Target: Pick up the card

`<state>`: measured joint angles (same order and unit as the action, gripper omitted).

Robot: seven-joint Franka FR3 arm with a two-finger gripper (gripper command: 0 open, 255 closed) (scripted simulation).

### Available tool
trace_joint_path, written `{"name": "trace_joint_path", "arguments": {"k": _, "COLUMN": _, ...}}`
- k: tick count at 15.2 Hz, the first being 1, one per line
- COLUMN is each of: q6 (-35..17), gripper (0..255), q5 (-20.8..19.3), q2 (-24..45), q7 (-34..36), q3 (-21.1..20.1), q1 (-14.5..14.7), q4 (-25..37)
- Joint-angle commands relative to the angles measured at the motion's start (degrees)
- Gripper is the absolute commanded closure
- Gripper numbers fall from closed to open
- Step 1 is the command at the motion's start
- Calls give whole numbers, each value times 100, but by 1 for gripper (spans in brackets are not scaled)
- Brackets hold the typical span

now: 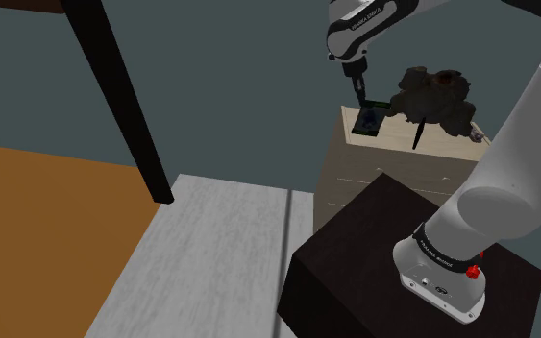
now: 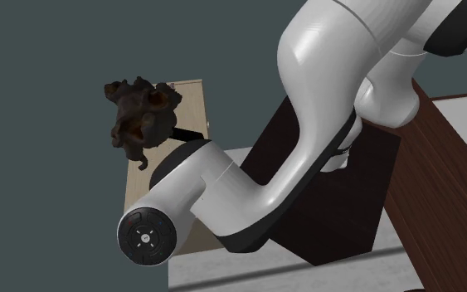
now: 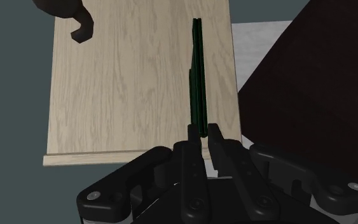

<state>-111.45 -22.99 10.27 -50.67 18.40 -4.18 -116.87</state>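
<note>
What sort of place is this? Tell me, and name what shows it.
Likely a furnished room in a house; which room I cannot tell. A light wooden chest of drawers stands before a grey-blue wall, and a dark furniture leg stands at the edge of an orange-brown floor.

We see the card [image 3: 198, 76], thin and dark with green edges, standing edge-on, clasped at one end by the gripper [image 3: 204, 135], over the light wooden cabinet top [image 3: 126, 95].
</note>
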Motion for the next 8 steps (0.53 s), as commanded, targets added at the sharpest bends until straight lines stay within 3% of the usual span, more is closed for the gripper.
{"name": "trace_joint_path", "arguments": {"k": 1, "q6": 4, "gripper": 255, "q5": -4, "q2": -13, "q7": 0, "q3": 2, "q1": -1, "q4": -13}}
{"name": "trace_joint_path", "arguments": {"k": 8, "q6": 476, "gripper": 255, "q5": -13, "q2": -272, "q7": -135, "q3": -2, "q1": 33, "q4": 225}}
